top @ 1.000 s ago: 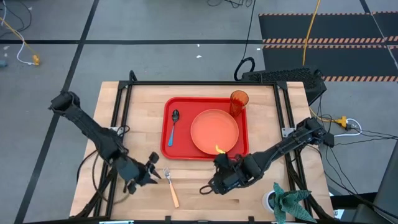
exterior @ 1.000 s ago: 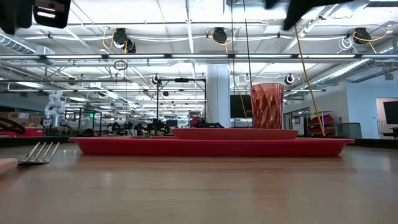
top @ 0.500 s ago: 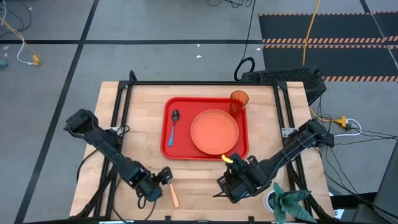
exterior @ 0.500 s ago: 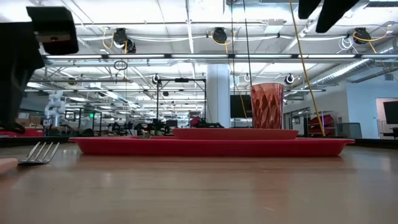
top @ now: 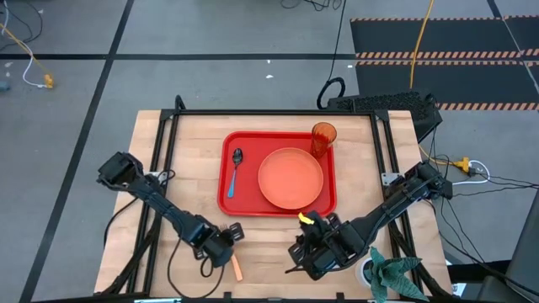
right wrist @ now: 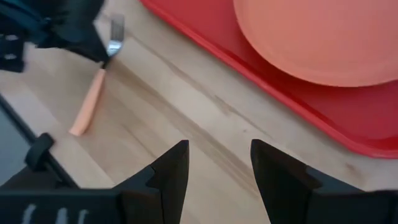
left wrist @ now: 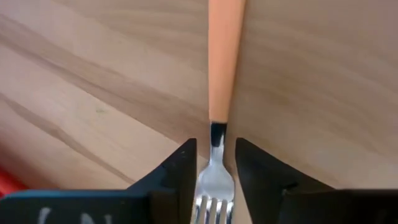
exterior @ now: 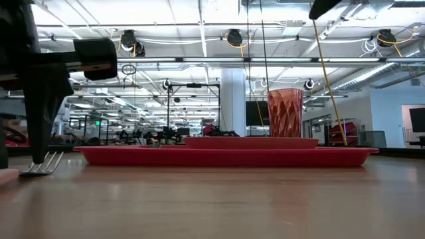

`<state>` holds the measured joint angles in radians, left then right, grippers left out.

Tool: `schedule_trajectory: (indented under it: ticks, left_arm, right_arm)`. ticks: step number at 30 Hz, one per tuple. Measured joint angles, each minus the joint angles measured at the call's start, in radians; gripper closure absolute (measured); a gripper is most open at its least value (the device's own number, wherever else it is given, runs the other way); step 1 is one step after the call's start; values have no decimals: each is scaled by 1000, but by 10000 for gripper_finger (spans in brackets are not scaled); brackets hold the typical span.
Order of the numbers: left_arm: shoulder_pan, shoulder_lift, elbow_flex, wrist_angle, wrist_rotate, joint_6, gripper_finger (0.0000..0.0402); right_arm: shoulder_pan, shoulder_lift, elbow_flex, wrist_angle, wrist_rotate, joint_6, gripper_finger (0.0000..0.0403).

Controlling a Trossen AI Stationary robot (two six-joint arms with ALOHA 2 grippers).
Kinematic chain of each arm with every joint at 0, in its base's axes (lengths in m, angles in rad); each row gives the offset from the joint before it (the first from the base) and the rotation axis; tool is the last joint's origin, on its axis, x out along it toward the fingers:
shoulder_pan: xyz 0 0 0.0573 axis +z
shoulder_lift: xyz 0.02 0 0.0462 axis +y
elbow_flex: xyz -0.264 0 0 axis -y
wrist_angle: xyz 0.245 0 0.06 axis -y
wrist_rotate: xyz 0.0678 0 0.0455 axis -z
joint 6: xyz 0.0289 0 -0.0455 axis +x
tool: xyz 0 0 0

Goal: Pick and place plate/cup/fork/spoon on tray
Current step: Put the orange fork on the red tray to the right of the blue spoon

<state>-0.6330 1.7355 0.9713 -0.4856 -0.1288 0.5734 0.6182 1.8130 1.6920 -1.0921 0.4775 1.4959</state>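
The fork (left wrist: 222, 62), with silver tines and an orange handle, lies flat on the wood near the table's front edge; its handle shows in the high view (top: 237, 270) and its tines in the low view (exterior: 41, 163). My left gripper (top: 226, 243) stands over the fork's neck and is closing on it (left wrist: 216, 167). My right gripper (top: 300, 259) is open and empty (right wrist: 219, 167) above the wood, just in front of the red tray (top: 244, 204). On the tray rest the orange plate (top: 290, 177), the amber cup (top: 323, 136) and the blue-handled spoon (top: 235, 171). My left gripper straddles the fork at its metal neck (left wrist: 216, 138), where the tines meet the orange handle, with its two fingers (left wrist: 180, 171). The fingers come from above, pointing down, and lie across the fork. The fork lies flat on the table.
A green-and-white object (top: 389, 273) sits at the table's near right corner. Black frame rails (top: 160, 151) run along the table's sides. Bare wood lies between the tray's front rim and the table's near edge.
My left gripper has gone toward the table's right and down onto the fork; its fingers now reach the tines in the low view. My right gripper has barely moved. The fork has stayed in place.
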Motion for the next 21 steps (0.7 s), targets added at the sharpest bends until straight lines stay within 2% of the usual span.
schedule_trajectory:
  ticks: [4, 11, 14, 17, 19, 21]
  left_arm:
    - [29, 7, 0, 4, 54, 18, 307]
    - [48, 43, 4, 6, 86, 20, 309]
    - [50, 54, 4, 5, 86, 33, 309]
    - [50, 51, 6, -17, 84, 68, 313]
    - [44, 42, 19, -58, 71, 100, 332]
    - [42, 38, 39, -135, 27, 107, 368]
  right_arm:
    - [0, 0, 0, 28, 31, -27, 239]
    - [6, 0, 0, 50, 54, -55, 239]
    - [18, 0, 0, 59, 126, -76, 239]
    - [36, 0, 0, 83, 244, -125, 239]
    - [52, 0, 0, 94, 313, -150, 239]
    - [69, 0, 0, 100, 374, -170, 239]
